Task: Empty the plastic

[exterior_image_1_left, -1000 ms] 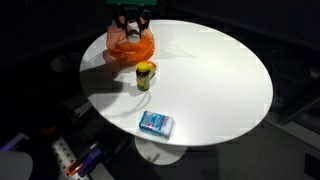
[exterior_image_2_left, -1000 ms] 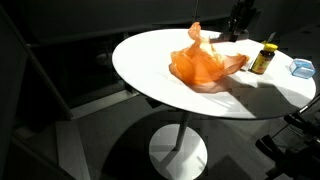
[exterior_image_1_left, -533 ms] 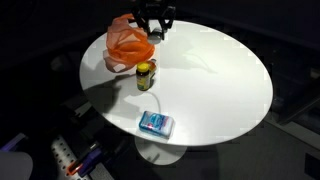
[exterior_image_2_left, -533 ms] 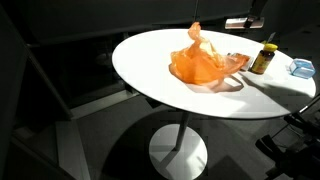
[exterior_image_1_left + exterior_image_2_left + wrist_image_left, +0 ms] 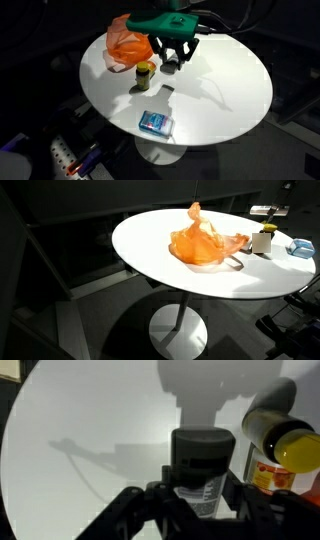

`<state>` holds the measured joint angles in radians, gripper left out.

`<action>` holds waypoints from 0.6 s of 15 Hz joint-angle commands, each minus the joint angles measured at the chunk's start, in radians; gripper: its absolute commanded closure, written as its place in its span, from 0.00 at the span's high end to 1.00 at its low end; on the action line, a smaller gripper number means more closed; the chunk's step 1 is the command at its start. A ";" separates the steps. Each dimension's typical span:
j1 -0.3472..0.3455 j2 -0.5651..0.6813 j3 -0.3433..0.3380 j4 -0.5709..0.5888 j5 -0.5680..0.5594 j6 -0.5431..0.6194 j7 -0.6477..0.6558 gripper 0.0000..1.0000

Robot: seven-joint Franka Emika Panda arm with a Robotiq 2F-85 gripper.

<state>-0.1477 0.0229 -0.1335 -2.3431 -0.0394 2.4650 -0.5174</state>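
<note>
Arm end in an exterior view: teal-green housing (image 5: 160, 20), broad, smooth shell, brightly lit against the dark room. Under it the gripper (image 5: 172, 60), all black and matte, two-finger type. The fingers (image 5: 159, 52) are thick, built from angled links. Thin black cables (image 5: 228, 14) run off behind the housing; count unclear. Surface detail too small to tell. In an exterior view the dark gripper shows small near the frame edge, blurred. Wrist view: gripper (image 5: 200, 488) mostly black silhouette, fingers (image 5: 135, 510) as angular jointed links rising from the bottom edge, one on each side, dim with faint sheen on edges.
</note>
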 commanded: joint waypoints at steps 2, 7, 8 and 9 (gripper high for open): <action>-0.030 -0.046 -0.033 -0.140 -0.006 0.065 0.008 0.25; -0.048 -0.041 -0.057 -0.233 0.004 0.086 -0.006 0.25; -0.050 -0.041 -0.060 -0.243 0.002 0.083 -0.004 0.25; -0.050 -0.041 -0.062 -0.251 0.003 0.079 -0.004 0.25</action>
<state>-0.1872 0.0165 -0.1891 -2.5526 -0.0386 2.5360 -0.5174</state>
